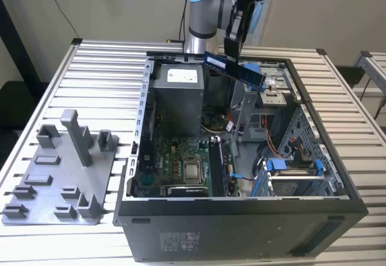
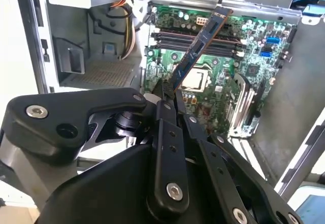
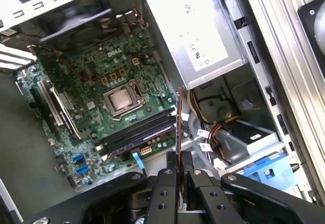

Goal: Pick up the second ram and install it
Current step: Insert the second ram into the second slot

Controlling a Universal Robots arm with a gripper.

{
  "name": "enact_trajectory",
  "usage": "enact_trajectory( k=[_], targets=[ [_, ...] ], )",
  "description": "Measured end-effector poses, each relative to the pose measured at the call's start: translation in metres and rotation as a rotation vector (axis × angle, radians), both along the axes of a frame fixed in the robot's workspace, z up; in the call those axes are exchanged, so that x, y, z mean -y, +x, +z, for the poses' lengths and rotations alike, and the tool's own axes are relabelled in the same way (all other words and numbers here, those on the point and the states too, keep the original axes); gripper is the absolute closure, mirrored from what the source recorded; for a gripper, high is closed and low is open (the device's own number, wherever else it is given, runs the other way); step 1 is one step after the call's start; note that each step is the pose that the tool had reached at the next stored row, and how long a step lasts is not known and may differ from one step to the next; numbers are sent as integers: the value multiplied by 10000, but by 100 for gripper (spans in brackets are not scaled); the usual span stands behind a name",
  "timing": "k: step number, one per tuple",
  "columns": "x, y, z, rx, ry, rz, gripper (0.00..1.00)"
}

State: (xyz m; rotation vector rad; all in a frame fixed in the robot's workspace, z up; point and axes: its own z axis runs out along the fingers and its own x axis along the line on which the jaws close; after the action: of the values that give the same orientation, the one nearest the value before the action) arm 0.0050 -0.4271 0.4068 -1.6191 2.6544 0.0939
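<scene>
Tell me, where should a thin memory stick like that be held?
Near the middle, squeezing its two flat faces, as the hand holds the ram now. It is thin and flat, so that grip probably leaves its long edges free.

Ram (image 2: 201, 44): it is sticking out slantwise, hanging over the board (image 2: 254, 76).
Gripper (image 2: 169, 95): I am seeing its fingers clamping the ram's middle.
Board: it is lying green beyond, slots (image 2: 167, 35) and CPU (image 2: 197, 81) showing behind the ram.
Cables (image 2: 130, 26): they are hanging just beside the board's edge.
</scene>
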Motion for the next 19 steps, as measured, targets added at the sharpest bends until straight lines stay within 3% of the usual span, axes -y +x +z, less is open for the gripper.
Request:
enact_trajectory(
  k=[9,19],
  targets=[
    [0,-4,0,0,10,-738,86],
    [18,-51,0,-2,46,-961,86]
  ],
)
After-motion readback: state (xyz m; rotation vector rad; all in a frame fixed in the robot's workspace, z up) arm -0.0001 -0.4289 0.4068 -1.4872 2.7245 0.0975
